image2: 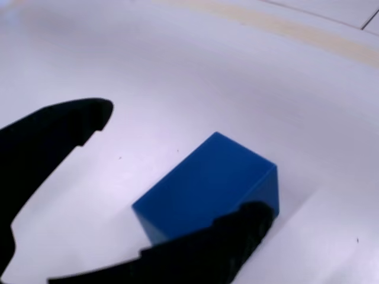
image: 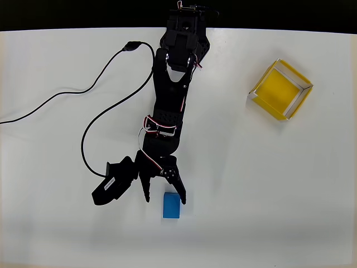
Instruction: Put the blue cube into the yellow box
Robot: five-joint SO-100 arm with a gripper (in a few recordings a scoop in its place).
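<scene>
Clearly the approach-to-grasp step is in hand: the blue cube is not yet gripped and lies flat on the white table, well apart from the yellow box, which sits toward the far right corner in the overhead view. The pincer is spread, with one black finger touching or just beside the cube's upper right corner and the other finger off to the cube's left, clear of it. In the wrist view the cube is seen between the two dark fingers, the lower one overlapping its near edge; contact cannot be told for sure.

Next move, as judged: the pincer needs to be shifted a little further over the cube so both fingers straddle it, then closed, lifted and carried across to the box. Risk noted: the cube may get nudged by the finger already at its corner.

Arm pose: stretched out from the base at the table's far edge, reaching toward the cube, wrist angled down. A black cable is looped on the table left of the arm.
</scene>
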